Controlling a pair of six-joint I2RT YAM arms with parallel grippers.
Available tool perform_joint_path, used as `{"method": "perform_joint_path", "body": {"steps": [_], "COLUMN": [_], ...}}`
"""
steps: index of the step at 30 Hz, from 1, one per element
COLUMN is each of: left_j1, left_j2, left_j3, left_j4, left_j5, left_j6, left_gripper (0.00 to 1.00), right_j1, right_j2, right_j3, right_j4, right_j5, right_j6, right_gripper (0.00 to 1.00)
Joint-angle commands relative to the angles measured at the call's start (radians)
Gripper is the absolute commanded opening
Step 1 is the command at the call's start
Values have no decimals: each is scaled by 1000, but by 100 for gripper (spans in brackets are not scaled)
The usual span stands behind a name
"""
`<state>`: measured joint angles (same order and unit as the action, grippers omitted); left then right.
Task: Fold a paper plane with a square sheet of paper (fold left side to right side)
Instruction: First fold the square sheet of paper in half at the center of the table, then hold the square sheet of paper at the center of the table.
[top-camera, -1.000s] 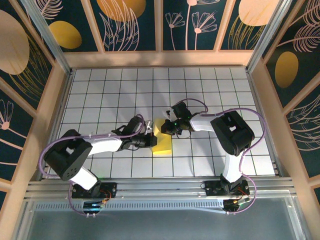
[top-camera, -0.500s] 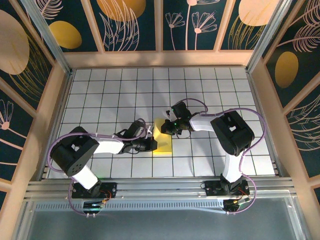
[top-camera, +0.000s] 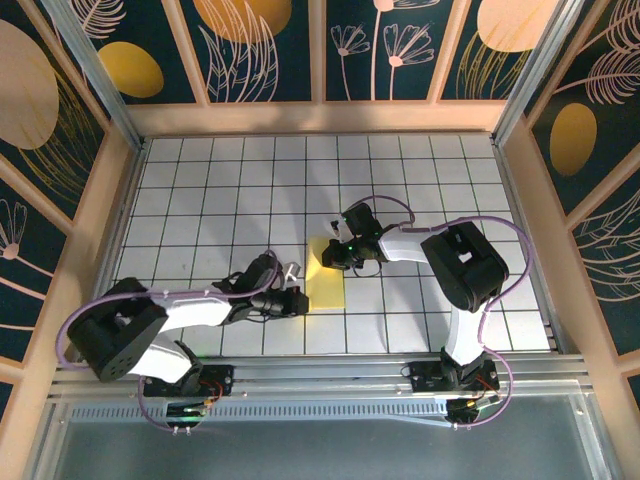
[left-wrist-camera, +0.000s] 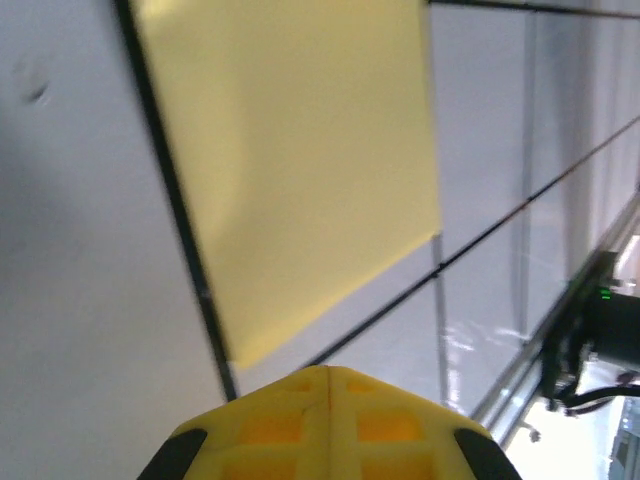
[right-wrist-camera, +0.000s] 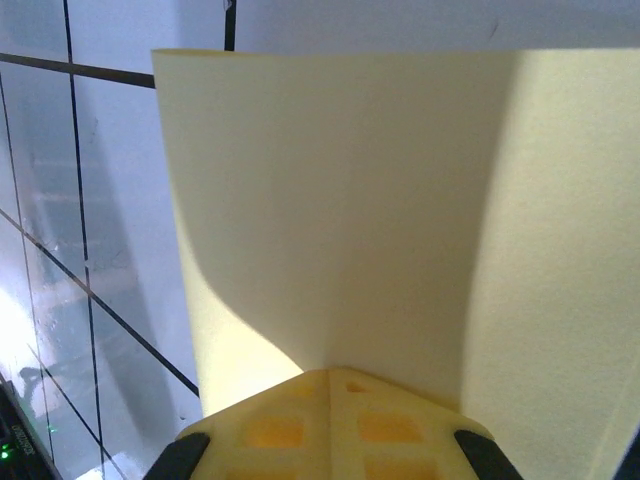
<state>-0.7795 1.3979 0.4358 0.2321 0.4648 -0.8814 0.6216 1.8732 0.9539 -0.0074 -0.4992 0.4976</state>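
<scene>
The square sheet of paper is bright yellow and lies folded to a narrow upright rectangle at the table's middle; its far left part curls up. My left gripper is shut and lies low just off the sheet's near left corner. In the left wrist view its shut tips stop a little short of the paper. My right gripper is shut at the sheet's far end. In the right wrist view its closed tips rest against the curved paper.
White grid tiles cover the table. A wooden frame and patterned walls enclose it. A metal rail runs along the near edge by the arm bases.
My left arm has swung towards the near left, and its gripper has slid down and back off the sheet's left edge. The right arm and the paper have stayed put.
</scene>
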Motion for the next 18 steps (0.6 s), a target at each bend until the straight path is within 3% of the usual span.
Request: {"method": "perform_joint_path", "body": {"steps": [1,6,18], "left_j1": [48,124,123], "left_j2": [-70,6,262], "left_j3": [81,178,259], "left_j4": [-72,-129,-86], "left_j5": [13,27,34], "left_j6": [23,108,150], "left_gripper": [4,2,0], "right_j1": [-5,-3,3], "right_j2": [40,34,27], "right_j3": [-18,-17,-11], "right_j4": [-78,-82,-85], "right_j5": [73,77,70], "right_j6": [-46,-55,-53], "right_gripper": [0,0,0]}}
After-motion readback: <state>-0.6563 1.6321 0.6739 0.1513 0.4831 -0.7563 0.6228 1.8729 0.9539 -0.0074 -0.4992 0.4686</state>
